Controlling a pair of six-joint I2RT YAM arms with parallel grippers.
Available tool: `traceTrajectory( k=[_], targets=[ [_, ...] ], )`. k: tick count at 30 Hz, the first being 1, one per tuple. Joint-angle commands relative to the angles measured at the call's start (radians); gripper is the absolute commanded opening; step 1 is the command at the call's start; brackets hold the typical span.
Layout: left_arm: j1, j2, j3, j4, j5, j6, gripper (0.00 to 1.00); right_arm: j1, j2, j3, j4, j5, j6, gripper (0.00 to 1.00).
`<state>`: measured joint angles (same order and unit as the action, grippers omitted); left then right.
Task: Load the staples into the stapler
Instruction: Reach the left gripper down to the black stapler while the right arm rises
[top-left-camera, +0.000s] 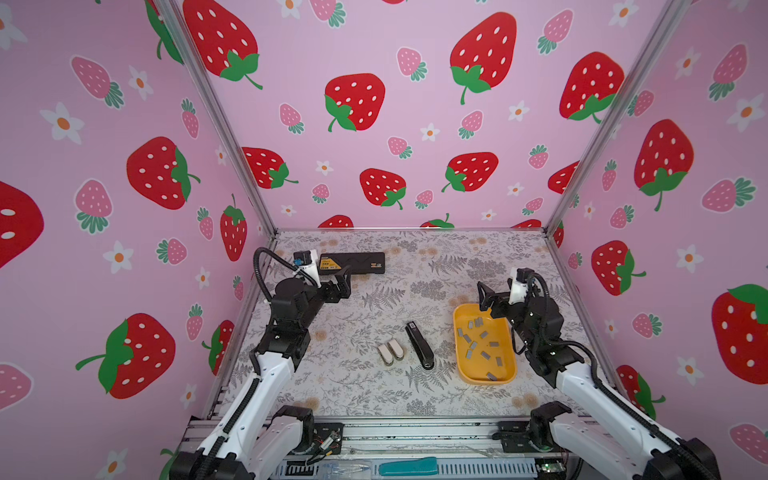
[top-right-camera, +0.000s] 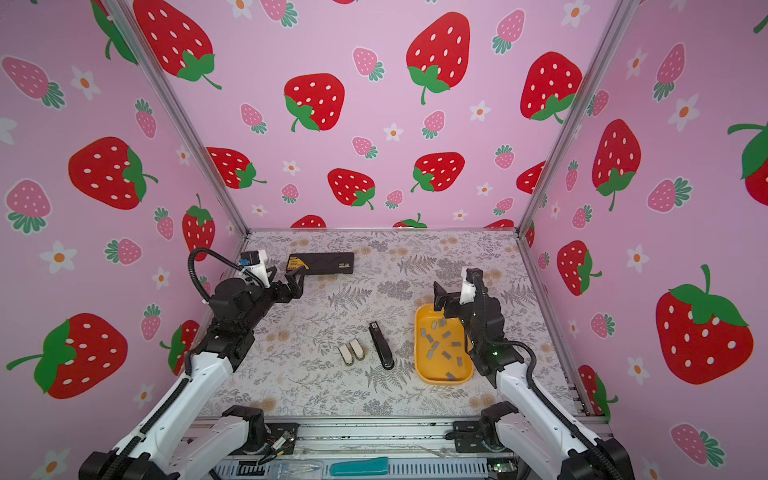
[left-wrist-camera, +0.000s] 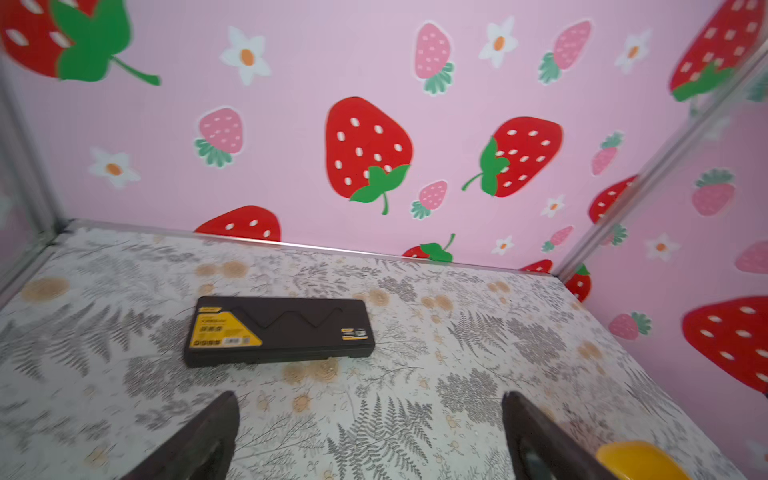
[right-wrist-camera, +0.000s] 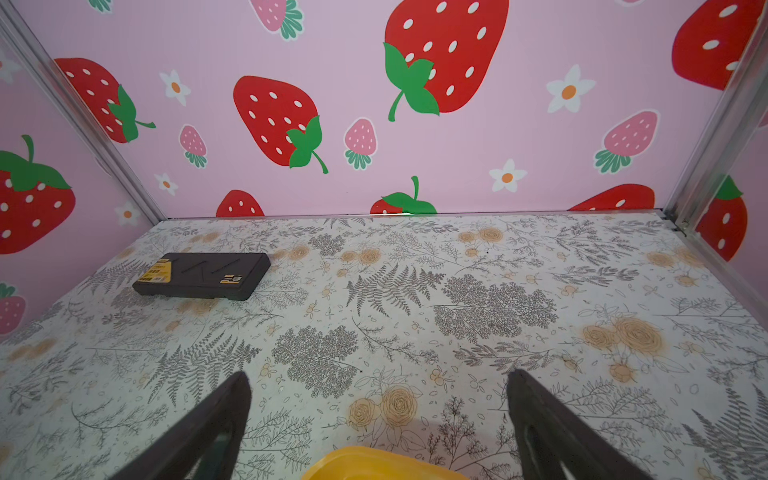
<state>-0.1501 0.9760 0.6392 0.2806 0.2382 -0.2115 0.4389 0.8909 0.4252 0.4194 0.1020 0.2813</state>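
Observation:
A slim black stapler (top-left-camera: 419, 345) (top-right-camera: 381, 345) lies shut in the middle of the floral table. The staples (top-left-camera: 493, 344) (top-right-camera: 456, 344), several short grey strips, lie scattered in a yellow tray (top-left-camera: 457, 332) (top-right-camera: 417, 340) to its right. My left gripper (top-left-camera: 343, 282) (top-right-camera: 297, 282) (left-wrist-camera: 370, 399) hovers open at the back left, far from both, with nothing between its fingers. Over the tray's far end my right gripper (top-left-camera: 484, 297) (top-right-camera: 440, 297) (right-wrist-camera: 379, 377) hangs open and empty. The tray's rim (right-wrist-camera: 374, 463) shows just below it in the right wrist view.
Two small white staplers (top-left-camera: 390, 352) (top-right-camera: 352, 352) lie side by side left of the black one. A flat black case with a yellow label (top-left-camera: 352, 263) (top-right-camera: 322, 263) (left-wrist-camera: 278, 330) (right-wrist-camera: 203, 275) sits at the back left. Pink strawberry walls close three sides.

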Motion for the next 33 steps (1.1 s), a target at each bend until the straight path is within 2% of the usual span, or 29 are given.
traceTrajectory(
  k=[1, 6, 8, 10, 12, 15, 21, 24, 28, 33],
  targets=[
    [-0.090, 0.082, -0.007, 0.131, 0.248, 0.213, 0.97, 0.003, -0.044, -0.061, 0.061, 0.120, -0.057, 0.98],
    [-0.294, 0.237, 0.105, -0.151, 0.291, 0.688, 0.88, 0.003, -0.174, -0.110, 0.082, 0.084, -0.049, 0.98],
    [-0.322, 0.295, 0.105, -0.161, 0.359, 0.795, 0.88, 0.003, -0.193, -0.118, 0.090, 0.068, -0.051, 0.97],
    [-0.324, 0.360, 0.125, -0.168, 0.447, 0.855, 0.88, 0.003, -0.201, -0.133, 0.102, 0.077, -0.053, 0.96],
    [-0.325, 0.418, 0.188, -0.258, 0.505, 0.917, 0.84, 0.003, -0.213, -0.141, 0.106, 0.114, -0.051, 0.96],
    [-0.330, 0.476, 0.254, -0.344, 0.509, 0.987, 0.83, 0.003, -0.227, -0.140, 0.111, 0.144, -0.059, 0.96],
    [-0.338, 0.541, 0.316, -0.482, 0.539, 1.207, 0.79, 0.003, -0.226, -0.137, 0.134, 0.206, -0.037, 0.96],
    [-0.342, 0.558, 0.360, -0.607, 0.568, 1.394, 0.73, 0.002, -0.205, -0.108, 0.139, 0.194, -0.036, 0.96],
    [-0.352, 0.577, 0.406, -0.709, 0.587, 1.483, 0.72, 0.003, -0.143, -0.040, 0.135, 0.157, -0.045, 0.97],
    [-0.438, 0.639, 0.492, -0.891, 0.555, 1.599, 0.72, 0.003, -0.092, 0.027, 0.121, 0.109, -0.069, 0.98]
  ],
)
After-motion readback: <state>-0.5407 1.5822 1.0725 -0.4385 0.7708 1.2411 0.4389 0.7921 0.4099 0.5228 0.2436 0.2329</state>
